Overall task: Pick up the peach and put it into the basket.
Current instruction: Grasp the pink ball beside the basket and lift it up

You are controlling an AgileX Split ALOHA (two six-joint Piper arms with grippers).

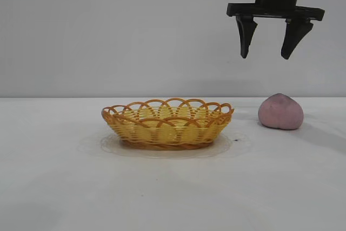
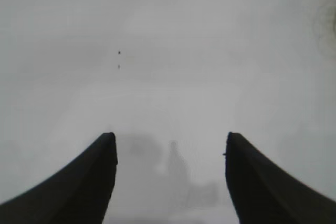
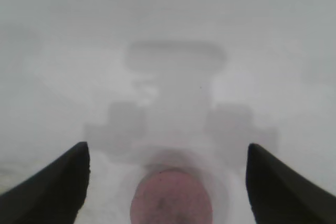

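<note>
A dull pink peach (image 1: 280,112) rests on the white table at the right. High above it, a little to its left, hangs my right gripper (image 1: 266,55), open, fingers pointing down and holding nothing. In the right wrist view the peach (image 3: 171,198) lies far below, between the two spread dark fingers (image 3: 58,182). The yellow wicker basket (image 1: 167,124) with its orange looped rim stands at the table's middle, left of the peach, and is empty. My left gripper (image 2: 168,142) shows only in its own wrist view, open over bare table.
The white table (image 1: 65,187) stretches bare to the left and front of the basket. A plain grey wall closes the back. A faint ring mark surrounds the basket's base.
</note>
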